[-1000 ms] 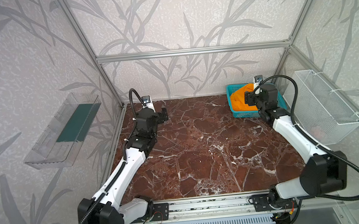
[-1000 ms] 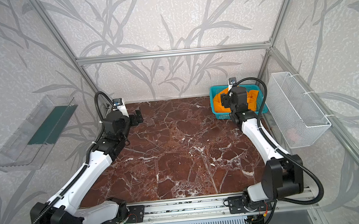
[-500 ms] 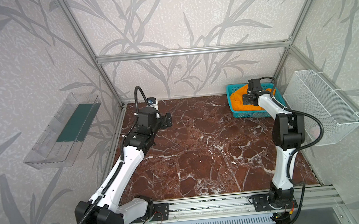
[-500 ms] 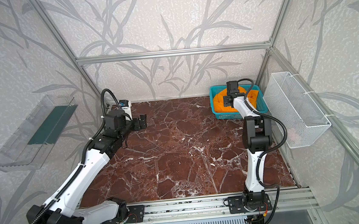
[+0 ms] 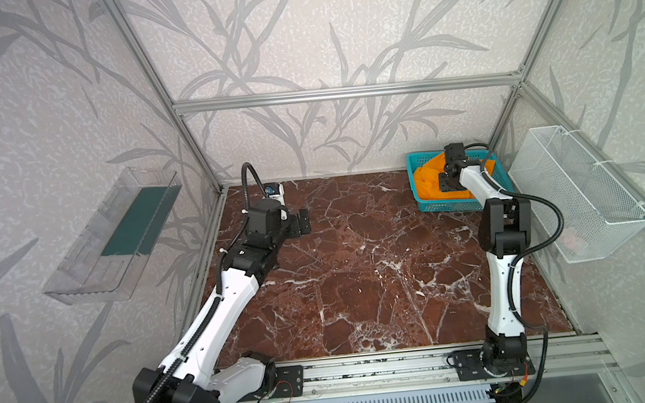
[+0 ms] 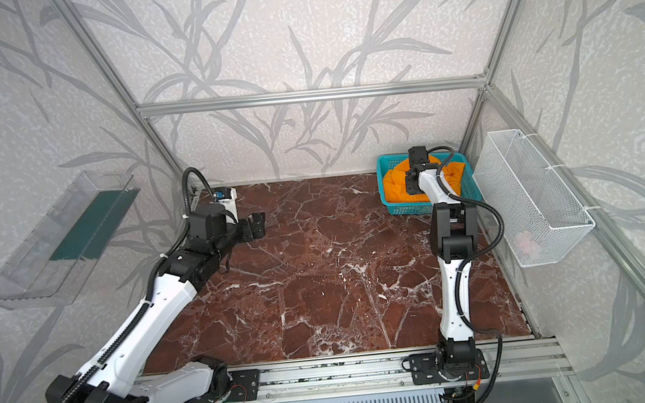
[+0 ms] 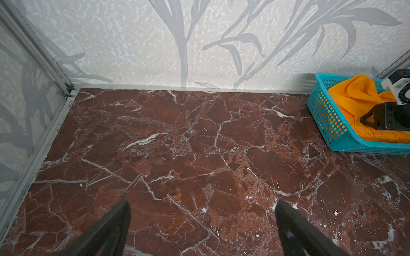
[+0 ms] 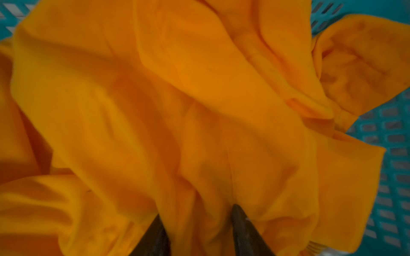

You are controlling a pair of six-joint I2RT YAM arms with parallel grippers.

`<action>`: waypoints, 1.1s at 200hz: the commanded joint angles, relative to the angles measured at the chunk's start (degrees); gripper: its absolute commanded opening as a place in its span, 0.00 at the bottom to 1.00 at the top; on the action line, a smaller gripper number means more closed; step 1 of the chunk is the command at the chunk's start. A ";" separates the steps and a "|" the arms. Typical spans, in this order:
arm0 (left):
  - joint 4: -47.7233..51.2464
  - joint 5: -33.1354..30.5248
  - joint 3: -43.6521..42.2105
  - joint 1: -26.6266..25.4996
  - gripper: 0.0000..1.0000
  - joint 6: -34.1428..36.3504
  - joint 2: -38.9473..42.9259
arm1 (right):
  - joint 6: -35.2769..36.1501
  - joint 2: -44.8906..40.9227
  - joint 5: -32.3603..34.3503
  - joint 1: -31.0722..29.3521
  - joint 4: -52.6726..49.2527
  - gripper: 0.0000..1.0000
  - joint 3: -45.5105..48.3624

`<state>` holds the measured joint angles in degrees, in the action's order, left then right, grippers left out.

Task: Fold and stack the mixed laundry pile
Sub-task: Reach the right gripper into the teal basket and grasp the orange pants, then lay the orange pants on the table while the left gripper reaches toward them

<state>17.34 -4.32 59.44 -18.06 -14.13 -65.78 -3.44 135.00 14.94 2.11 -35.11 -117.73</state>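
The laundry pile shows only as crumpled bright orange trousers (image 5: 428, 179) (image 6: 395, 188) (image 7: 352, 95) filling a teal plastic basket (image 5: 413, 159) (image 6: 383, 162) (image 7: 326, 119) at the back right corner. My right gripper (image 5: 448, 183) (image 8: 197, 210) is pushed down into the orange cloth (image 8: 177, 88), and its jaws are drawn in around a raised fold of it. My left gripper (image 5: 306, 222) (image 6: 259, 224) (image 7: 200, 205) hovers wide open and empty over the bare marble floor at the back left, pointing toward the basket.
A white wire basket (image 5: 583, 195) hangs on the right wall beside the right arm. A clear plastic tray (image 5: 112, 236) is fixed to the left wall. Aluminium frame posts stand at the back corners, and the arm-base rail (image 5: 367, 370) runs along the front edge.
The right arm straightened up and reached its gripper down into the basket, where the jaws narrowed onto the orange cloth. The left gripper shifted a little rightward and stayed open.
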 commanded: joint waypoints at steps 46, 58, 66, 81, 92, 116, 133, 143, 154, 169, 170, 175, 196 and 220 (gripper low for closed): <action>-1.64 0.45 -1.37 -0.22 0.99 -2.47 0.50 | 1.33 -5.50 -4.66 0.26 0.86 0.00 1.89; -1.98 0.39 -1.74 -0.22 0.99 -2.68 0.52 | 1.84 -7.47 -5.81 0.18 0.61 0.00 1.88; -2.29 0.37 -1.92 -0.22 0.99 -2.75 0.46 | 2.27 -9.18 -6.91 0.10 0.49 0.00 1.89; -2.57 0.13 -2.07 -0.19 0.99 -2.91 0.30 | 2.64 -13.27 -8.26 -0.24 0.59 0.00 1.88; -2.75 -0.01 -2.24 -0.21 0.99 -3.22 0.06 | 3.38 -16.54 -9.16 -0.72 1.19 0.00 2.04; -3.27 -0.42 -2.48 -0.21 0.99 -4.04 -0.45 | 4.68 -23.66 -11.77 -2.18 1.45 0.00 1.06; -3.66 -0.89 -2.70 -0.13 0.99 -4.40 -0.68 | 4.10 -28.38 -17.60 -2.98 0.51 0.00 -1.26; -4.15 -1.39 -3.04 -0.13 0.99 -4.59 -0.70 | 2.79 -30.57 -23.18 -3.27 -1.24 0.00 -4.26; -4.73 -1.85 -3.44 -0.13 0.99 -4.59 -0.58 | 2.51 -32.63 -28.14 -4.48 -3.13 0.00 -8.04; -5.23 -2.38 -3.95 -0.04 0.99 -4.76 -0.43 | 4.66 -34.81 -29.71 -8.27 -5.50 0.00 -13.61; -5.31 -2.37 -4.01 -0.04 0.99 -4.76 -0.42 | 5.02 -34.90 -29.71 -8.66 -5.71 0.00 -13.81; -5.52 -2.54 -4.06 -0.04 0.99 -4.89 -0.43 | 6.29 -35.14 -29.51 -10.52 -7.00 0.00 -16.36; -5.84 -2.43 -4.07 0.13 0.99 -5.42 -0.02 | 10.29 -33.94 -29.07 -18.34 -13.21 0.00 -27.38; -4.31 -2.14 -3.04 0.25 0.99 -5.43 1.43 | 9.89 -31.52 -28.88 -26.19 -15.41 0.00 -34.60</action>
<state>12.93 -5.72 55.64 -18.00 -18.31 -66.24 4.16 102.06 -11.49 -18.37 -45.17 -146.80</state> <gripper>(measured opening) 0.987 0.048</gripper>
